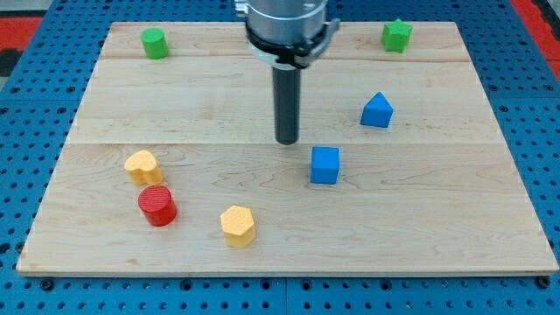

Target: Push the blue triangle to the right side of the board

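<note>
The blue triangle [377, 110] lies on the wooden board [437, 219], right of centre in the upper half. My tip [287, 141] stands near the board's middle, well to the left of the triangle and a little lower, apart from it. A blue cube [325, 164] lies just below and right of the tip, not touching it.
A green cylinder [156, 43] sits at the top left and a green star [396, 35] at the top right. A yellow heart [143, 165], a red cylinder [157, 206] and a yellow hexagon [238, 225] lie at the lower left. A blue pegboard surrounds the board.
</note>
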Controlling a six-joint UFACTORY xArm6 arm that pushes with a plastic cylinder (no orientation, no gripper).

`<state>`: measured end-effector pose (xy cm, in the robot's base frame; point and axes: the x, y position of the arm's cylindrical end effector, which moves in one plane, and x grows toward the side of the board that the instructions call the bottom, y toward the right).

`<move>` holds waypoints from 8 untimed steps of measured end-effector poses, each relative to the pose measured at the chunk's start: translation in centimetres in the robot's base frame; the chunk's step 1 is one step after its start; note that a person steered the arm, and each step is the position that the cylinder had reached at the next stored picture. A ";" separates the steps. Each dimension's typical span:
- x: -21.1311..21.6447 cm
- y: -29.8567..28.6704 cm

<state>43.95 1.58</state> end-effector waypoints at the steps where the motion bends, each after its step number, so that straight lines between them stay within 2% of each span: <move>1: 1.1 3.0; 3: 2.5 3.9; 4: -2.4 4.5; 6: -6.0 12.6; 7: -6.1 12.4; 8: -5.4 19.2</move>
<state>38.55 20.77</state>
